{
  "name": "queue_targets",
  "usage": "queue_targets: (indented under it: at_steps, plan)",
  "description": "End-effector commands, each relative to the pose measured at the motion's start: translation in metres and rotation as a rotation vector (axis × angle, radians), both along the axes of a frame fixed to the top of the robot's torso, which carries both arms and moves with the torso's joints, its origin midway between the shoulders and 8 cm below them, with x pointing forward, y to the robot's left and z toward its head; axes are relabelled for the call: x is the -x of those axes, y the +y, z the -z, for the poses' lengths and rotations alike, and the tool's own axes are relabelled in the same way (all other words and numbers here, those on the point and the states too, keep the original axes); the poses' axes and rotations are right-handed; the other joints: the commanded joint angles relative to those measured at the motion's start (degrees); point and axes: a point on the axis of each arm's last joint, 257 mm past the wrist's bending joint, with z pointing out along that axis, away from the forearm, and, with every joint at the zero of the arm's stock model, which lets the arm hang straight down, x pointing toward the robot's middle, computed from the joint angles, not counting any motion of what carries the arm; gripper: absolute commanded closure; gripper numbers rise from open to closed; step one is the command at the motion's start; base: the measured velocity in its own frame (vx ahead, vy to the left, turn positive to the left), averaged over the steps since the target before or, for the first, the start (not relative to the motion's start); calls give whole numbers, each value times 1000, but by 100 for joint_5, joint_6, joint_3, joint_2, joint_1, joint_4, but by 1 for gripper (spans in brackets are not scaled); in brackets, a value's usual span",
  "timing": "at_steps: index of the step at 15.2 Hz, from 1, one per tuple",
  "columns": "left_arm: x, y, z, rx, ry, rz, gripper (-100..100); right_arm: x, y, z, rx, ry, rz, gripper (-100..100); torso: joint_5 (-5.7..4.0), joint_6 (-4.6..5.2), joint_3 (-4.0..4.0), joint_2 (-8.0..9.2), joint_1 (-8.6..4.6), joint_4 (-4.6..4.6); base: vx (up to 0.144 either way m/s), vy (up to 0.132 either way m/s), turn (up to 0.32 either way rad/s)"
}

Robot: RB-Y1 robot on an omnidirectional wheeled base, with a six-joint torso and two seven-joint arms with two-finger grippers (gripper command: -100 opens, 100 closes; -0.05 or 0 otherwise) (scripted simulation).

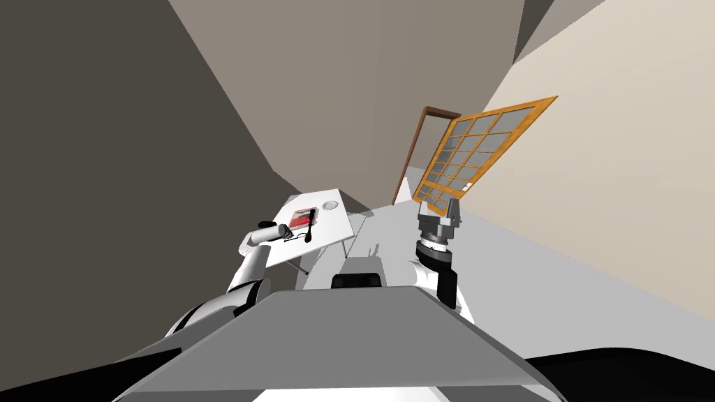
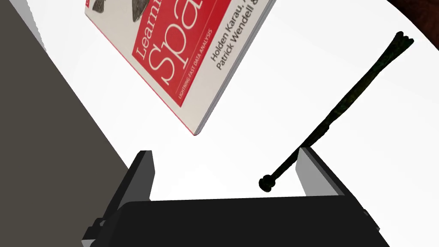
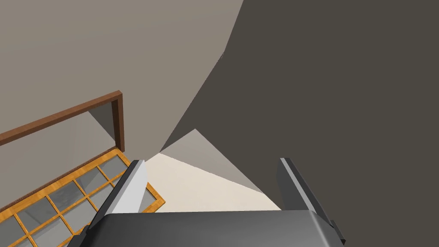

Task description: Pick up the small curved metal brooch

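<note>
The brooch (image 2: 338, 109), a thin dark pin with a knobbed end, lies flat on the white table (image 1: 334, 234), on the near side of the red-and-white book (image 2: 184, 51) and apart from it. The left gripper (image 2: 227, 180) hangs right over it, fingers spread wide, and the knob sits between them, just beside one finger (image 2: 315, 173). A small white disc (image 1: 330, 205) rests at the table's far end. Off to the right, the right gripper (image 3: 210, 180) is held high, fingers apart, holding nothing.
</note>
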Motion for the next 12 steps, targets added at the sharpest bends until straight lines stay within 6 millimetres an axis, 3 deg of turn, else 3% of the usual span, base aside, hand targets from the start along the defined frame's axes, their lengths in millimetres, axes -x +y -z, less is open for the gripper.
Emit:
queue_targets:
  at_steps: [1,9,10,12]
  plan:
    - [5,-2,8,33,31,-17,-100,0,0,0,0,0,0,0,0,0,0,0,0,0,13,-38,-39]
    - [34,-17,48,170,161,-83,-100,0,0,0,0,0,0,0,1,-1,1,2,5,0,14,-29,-34]
    - [30,-13,42,151,140,-74,-100,0,0,0,0,0,0,0,1,-1,2,3,5,0,5,-15,-6]
    - [33,-15,52,156,148,-58,-100,0,0,0,0,0,0,0,2,-4,-1,-2,10,0,61,-14,90]
